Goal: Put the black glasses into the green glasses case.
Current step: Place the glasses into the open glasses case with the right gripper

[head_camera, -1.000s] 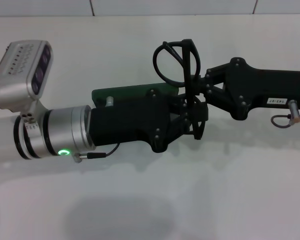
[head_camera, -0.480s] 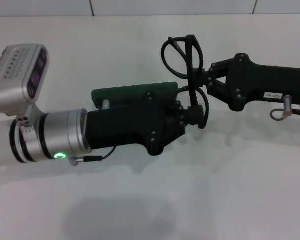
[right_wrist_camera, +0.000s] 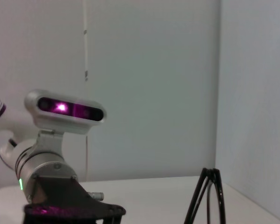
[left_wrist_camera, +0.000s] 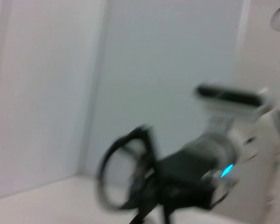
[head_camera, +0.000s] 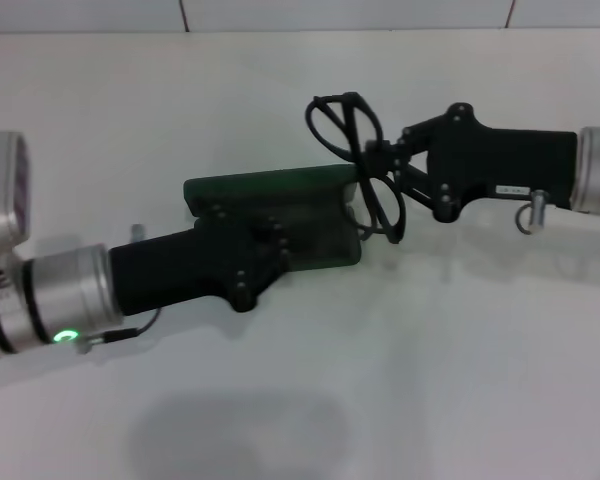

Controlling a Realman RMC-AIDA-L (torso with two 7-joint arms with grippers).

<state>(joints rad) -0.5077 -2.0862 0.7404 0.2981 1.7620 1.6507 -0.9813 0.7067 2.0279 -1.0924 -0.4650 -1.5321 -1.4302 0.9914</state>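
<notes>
Lighting evenly and brightly from above, casting a soft shadow at lower left of the head view; blurring heavily across the left wrist view; glowing magenta at left in the right wrist view.

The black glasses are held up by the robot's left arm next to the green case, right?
Not quite. In the head view the right gripper holds the black glasses, not the left one. They are indeed beside the green glasses case, at its right end. The left gripper is over the case.

black glasses [head_camera: 358,150], green glasses case [head_camera: 280,190]
</notes>
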